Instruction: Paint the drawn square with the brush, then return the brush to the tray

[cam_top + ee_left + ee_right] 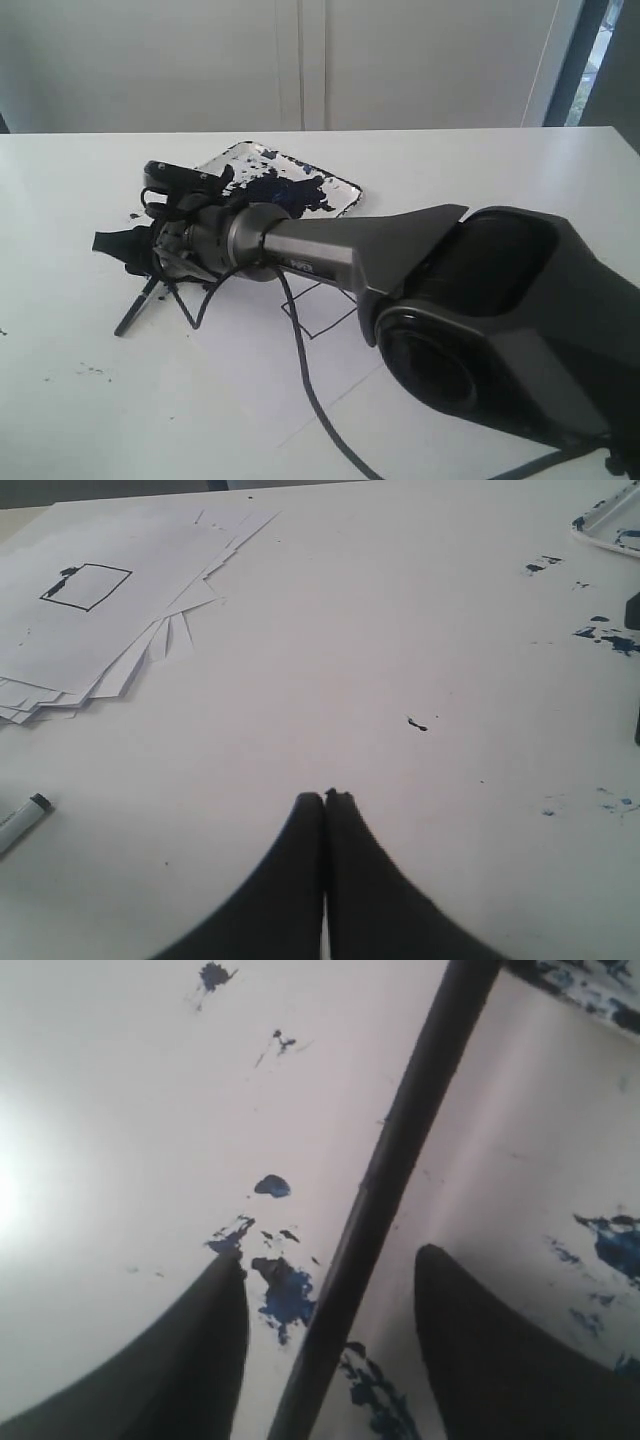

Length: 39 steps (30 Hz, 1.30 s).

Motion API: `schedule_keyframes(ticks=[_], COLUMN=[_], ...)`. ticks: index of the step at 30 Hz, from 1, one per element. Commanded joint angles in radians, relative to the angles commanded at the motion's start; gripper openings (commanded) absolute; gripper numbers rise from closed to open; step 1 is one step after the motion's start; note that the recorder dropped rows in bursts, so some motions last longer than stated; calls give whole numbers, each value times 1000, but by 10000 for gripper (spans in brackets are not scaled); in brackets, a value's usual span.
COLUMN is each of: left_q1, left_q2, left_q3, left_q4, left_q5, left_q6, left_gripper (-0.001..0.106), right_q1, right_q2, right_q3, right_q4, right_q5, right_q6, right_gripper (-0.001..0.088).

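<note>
**Right pincer (332, 1252) spread open around the brush (400, 1130), left pincer (323, 798) pressed together**

So the right pincer has both fingers (190, 1360) well apart, and the brush runs straight through the gap between them as a long black stick. In the right wrist view there's pale surface showing on both sides of the stick, so neither finger touches it and nothing is pinched. Blue-black paint splatters (285, 1295) dot the bench (120, 1110) right under that gap.

In the exterior view the right arm (330, 255) reaches from the right side way across to the left. Its pincer points left, just in front of the tray (300, 165). The tray sits toward the back of the bench, smeared with a big dark blue blotch.

The brush pokes out from under the pincer and angles toward the camera, with its near end down on the bench beside the tray. Its far end is hidden behind the pincer, so I can't tell whether it touches the tray. A black cable (305, 380) hangs from the arm and trails over the bench.

The drawn square (322, 318) is partly covered by the right arm in that view, with most of its thin black outline showing. The left wrist view shows it whole, on the top sheet of a fanned stack of paper (120, 650). There's a small dark blotch at one corner and the inside is blank.

The left pincer hangs over open bench, well apart from the square, fingertips tight against each other with nothing between them. A marker (20, 820) lies near the paper stack.
</note>
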Motion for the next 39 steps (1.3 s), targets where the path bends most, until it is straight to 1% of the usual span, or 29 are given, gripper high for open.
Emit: schedule_keyframes(ticks=[6, 10, 14, 16, 18, 20, 21, 22, 23, 26, 28, 30, 32, 36, 39], left_q1=[0, 0, 0, 0, 0, 0, 0, 0, 0, 0, 0, 0, 0, 0, 0], left_q2=[0, 0, 0, 0, 0, 0, 0, 0, 0, 0, 0, 0, 0, 0, 0], left_q3=[0, 0, 0, 0, 0, 0, 0, 0, 0, 0, 0, 0, 0, 0, 0], left_q4=[0, 0, 0, 0, 0, 0, 0, 0, 0, 0, 0, 0, 0, 0, 0], left_q5=[0, 0, 0, 0, 0, 0, 0, 0, 0, 0, 0, 0, 0, 0, 0], left_q6=[0, 0, 0, 0, 0, 0, 0, 0, 0, 0, 0, 0, 0, 0, 0], left_gripper=[0, 0, 0, 0, 0, 0, 0, 0, 0, 0, 0, 0, 0, 0, 0], right_q1=[0, 2, 13, 28, 48, 69, 86, 94, 109, 128, 128, 124, 114, 78, 49], right_q2=[0, 0, -5, -29, -70, -129, -170, -192, -236, -339, -389, -431, -460, -472, -472], right_q3=[0, 0, 0, 0, 0, 0, 0, 0, 0, 0, 0, 6, 5, 5, 16], right_q4=[0, -11, -38, -79, -112, -159, -194, -212, -237, -245, -245, -227, -173, -138, -94], right_q5=[69, 74, 77, 122, 197, 305, 396, 445, 533, 717, 832, 832, 832, 832, 832], right_q6=[2, 2, -7, -48, -149, -271, -370, -422, -513, -735, -871, -987, -1054, -1065, -1106], right_gripper=[152, 0, 0, 0, 0, 0, 0, 0, 0, 0, 0, 0, 0, 0, 0])
